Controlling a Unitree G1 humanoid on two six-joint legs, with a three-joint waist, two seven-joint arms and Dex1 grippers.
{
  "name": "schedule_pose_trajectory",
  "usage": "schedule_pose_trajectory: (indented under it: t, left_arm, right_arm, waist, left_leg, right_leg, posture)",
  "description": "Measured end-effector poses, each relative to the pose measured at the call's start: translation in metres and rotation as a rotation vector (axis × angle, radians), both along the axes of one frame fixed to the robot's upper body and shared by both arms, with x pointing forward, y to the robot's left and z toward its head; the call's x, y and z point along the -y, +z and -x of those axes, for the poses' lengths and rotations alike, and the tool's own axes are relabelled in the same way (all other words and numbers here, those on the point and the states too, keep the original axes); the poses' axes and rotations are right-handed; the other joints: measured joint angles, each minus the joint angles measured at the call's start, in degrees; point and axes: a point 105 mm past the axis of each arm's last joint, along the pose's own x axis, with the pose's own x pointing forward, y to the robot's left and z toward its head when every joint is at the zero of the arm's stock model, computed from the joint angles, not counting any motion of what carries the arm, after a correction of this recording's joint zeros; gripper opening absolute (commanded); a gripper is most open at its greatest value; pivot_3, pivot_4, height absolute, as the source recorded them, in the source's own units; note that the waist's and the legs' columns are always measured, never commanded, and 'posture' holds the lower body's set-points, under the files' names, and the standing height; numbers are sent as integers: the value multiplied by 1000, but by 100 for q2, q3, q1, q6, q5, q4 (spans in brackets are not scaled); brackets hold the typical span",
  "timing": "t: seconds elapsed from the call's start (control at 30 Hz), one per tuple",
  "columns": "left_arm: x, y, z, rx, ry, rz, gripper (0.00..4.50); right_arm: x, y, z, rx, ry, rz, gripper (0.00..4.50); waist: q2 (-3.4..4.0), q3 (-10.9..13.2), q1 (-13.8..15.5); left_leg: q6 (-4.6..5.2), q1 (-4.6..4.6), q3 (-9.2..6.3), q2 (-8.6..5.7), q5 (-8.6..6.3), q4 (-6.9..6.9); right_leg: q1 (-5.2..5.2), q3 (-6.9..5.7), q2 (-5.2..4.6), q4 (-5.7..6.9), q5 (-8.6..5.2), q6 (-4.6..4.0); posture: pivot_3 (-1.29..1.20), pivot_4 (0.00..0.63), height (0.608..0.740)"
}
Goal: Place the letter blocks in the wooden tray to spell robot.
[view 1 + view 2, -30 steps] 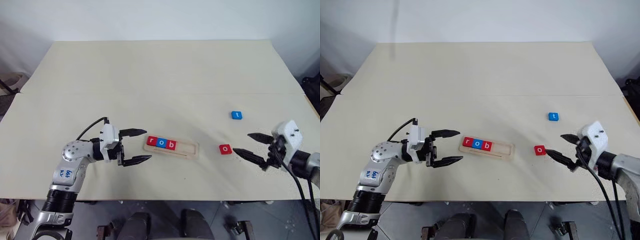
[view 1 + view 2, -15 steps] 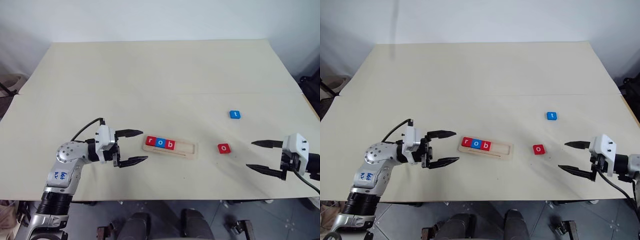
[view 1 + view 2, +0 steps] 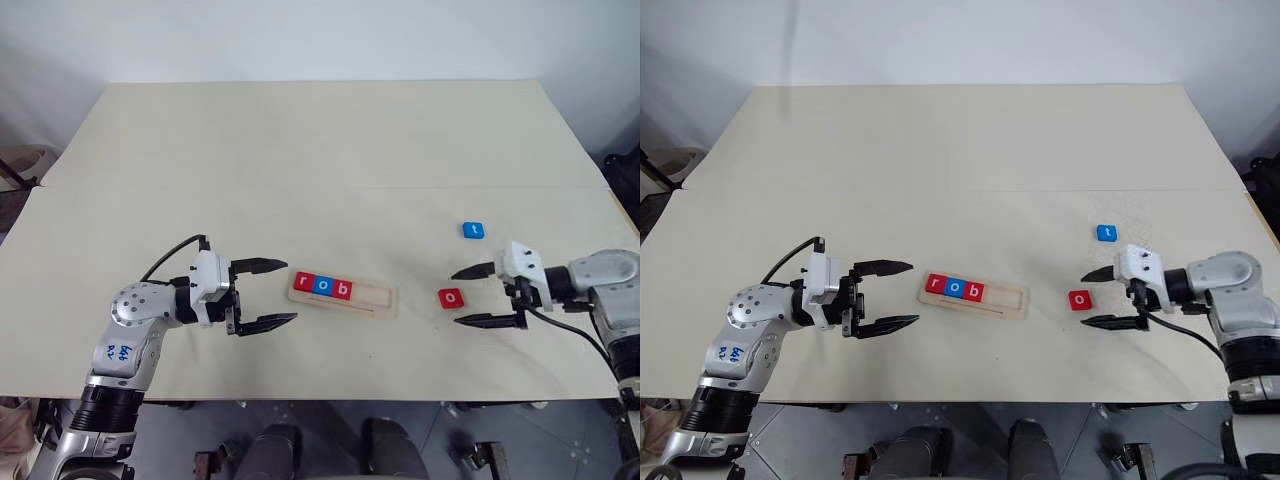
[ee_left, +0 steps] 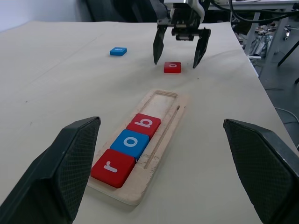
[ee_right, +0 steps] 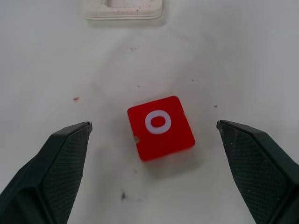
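The wooden tray (image 3: 383,297) lies mid-table holding a red r (image 3: 305,281), a blue o (image 3: 322,285) and a red b (image 3: 341,290) at its left end; its right part is bare. A red o block (image 3: 450,297) lies flat on the table right of the tray, and a blue t block (image 3: 473,230) sits farther back. My right gripper (image 3: 465,296) is open, tilted down, its fingertips straddling the red o block (image 5: 160,127) without touching it. My left gripper (image 3: 281,292) hangs open just left of the tray, empty.
The pale table (image 3: 320,160) stretches wide behind the tray, with a seam running across its middle. Its front edge lies close below both grippers. A black cable trails from the right wrist (image 3: 575,335).
My right gripper has swung in from the table's right edge toward the red o block and tipped downward, still open. The left gripper has stayed put.
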Motion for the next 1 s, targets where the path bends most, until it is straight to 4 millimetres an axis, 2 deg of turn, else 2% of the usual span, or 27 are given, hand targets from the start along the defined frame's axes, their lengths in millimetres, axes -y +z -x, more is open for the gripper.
schedule_pose_trajectory:
  t: [0.1,0.3,0.5,0.6,0.7,0.77,0.83,1.0]
  left_arm:
    - [1,2,0,10,2,1,4500]
    - [2,3,0,16,8,4,4500]
    - [2,3,1,13,3,7,4500]
    - [3,2,1,11,-1,9,4500]
    - [3,2,1,9,-6,10,4500]
    - [5,2,2,8,-8,15,4500]
    - [5,1,2,7,-8,15,4500]
    - [4,0,2,2,-4,16,4500]
  right_arm:
    - [-4,0,-4,4,9,-3,3569]
    - [-7,-1,-4,-5,12,-15,1524]
    - [-24,7,1,-36,32,-45,1463]
    - [-49,22,8,-58,47,-100,1463]
    - [-88,45,13,-64,60,-222,1463]
    - [-110,52,11,-50,31,-259,1463]
    - [-119,50,6,-48,-27,-251,1463]
    - [-133,29,0,-67,-113,-198,1463]
  waist:
    - [0,0,-2]
    - [0,0,-1]
    - [1,0,5]
    - [2,1,-4]
    - [2,1,-3]
    - [2,1,9]
    - [2,1,38]
    - [2,1,86]
  left_leg:
    - [0,0,0,1,0,1]
    - [-1,0,0,1,0,1]
    - [-1,-1,-1,1,0,1]
    - [-3,-3,-2,3,-1,1]
    - [-6,-3,-4,8,-3,1]
    - [-6,-4,-6,3,-3,2]
    - [-5,-8,-14,-3,-3,3]
    - [-1,-10,-14,-8,-4,4]
  right_leg:
    - [0,-1,1,1,0,0]
    - [0,-1,1,2,0,0]
    - [-2,0,0,4,0,0]
    - [-7,0,1,6,0,0]
    - [-7,0,5,5,0,-1]
    - [-7,0,1,6,0,-1]
    - [-7,-2,-4,7,0,-1]
    - [-9,-3,-6,6,0,-1]
  posture:
    - [0,150,740]
    - [0,150,740]
    - [0,150,740]
    - [0,150,740]
    - [0,150,740]
    - [0,150,740]
    - [0,150,740]
    - [0,150,740]
